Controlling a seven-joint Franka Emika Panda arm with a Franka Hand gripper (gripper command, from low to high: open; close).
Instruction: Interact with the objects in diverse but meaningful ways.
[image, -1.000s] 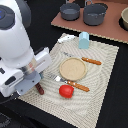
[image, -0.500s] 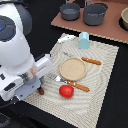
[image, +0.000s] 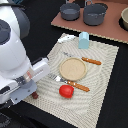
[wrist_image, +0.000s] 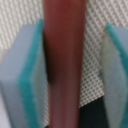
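Two pads (wrist_image: 27, 85) of the hand (wrist_image: 70, 70) flank the sausage stick (wrist_image: 64, 60), apart.

mock kitchen table, placemat (image: 102, 75), plate (image: 73, 68), pots (image: 95, 13)

The exterior view is evenly and softly lit, with short, faint shadows cast beside the red tomato (image: 66, 91) and the grey pots (image: 84, 12). Detail is softened by low resolution. The wrist view is heavily blurred; the sausage-like stick (wrist_image: 63, 60) is out of focus.
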